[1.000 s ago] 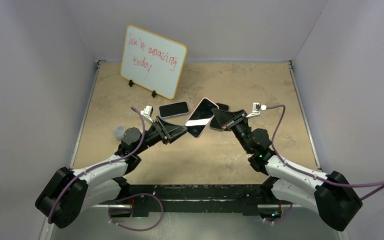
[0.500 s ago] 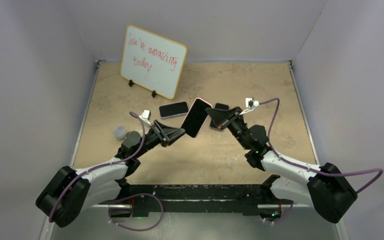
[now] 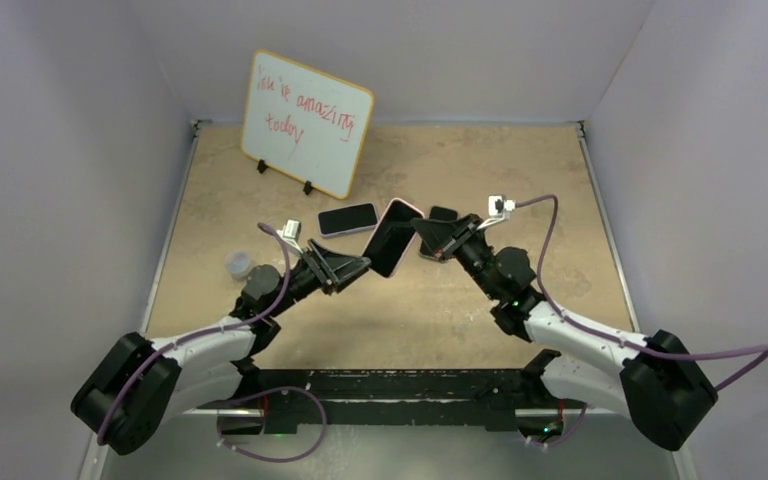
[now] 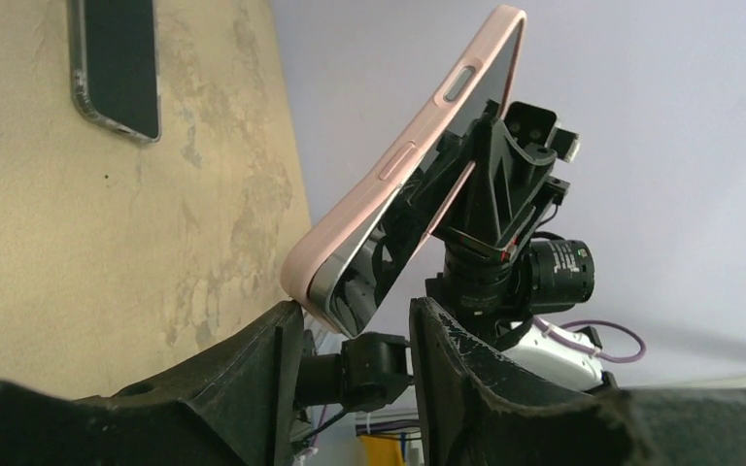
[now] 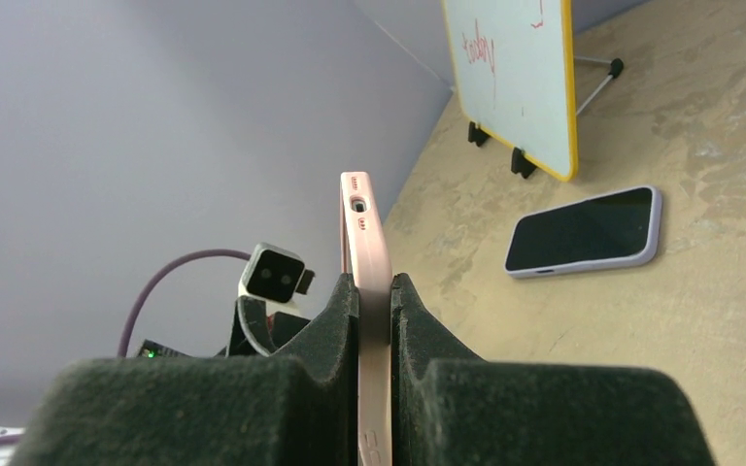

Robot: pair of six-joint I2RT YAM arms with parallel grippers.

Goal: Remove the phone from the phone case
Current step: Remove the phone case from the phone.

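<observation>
Held off the worktop [image 3: 520, 170], mid-air between the two arms: phone [image 3: 390, 240], tilted, not yet out of its pink case [image 4: 418, 146].

Right jaws: closed tight on the case, one long edge pinched between the two pads [image 5: 330, 320], case seen edge-on in the right wrist view with its far end sticking out beyond the fingertips.

Left jaws: parted, not clamped. Lower corner of the cased phone sitting at the mouth of the gap, against or just beside one fingertip [image 4: 282, 330]; contact too close to call. Other fingertip apart from the phone.

Glass side of the phone turned upward, pink back toward the worktop, side buttons toward the left arm.

Elsewhere on the worktop: second phone [image 3: 347, 218] in a pale case, lying flat, screen up, just beyond the left jaws. Whiteboard [image 3: 305, 122] with red writing, propped on its stand at the far left. Dark flat item [image 3: 444, 213] partly hidden behind the right arm; not identifiable.
</observation>
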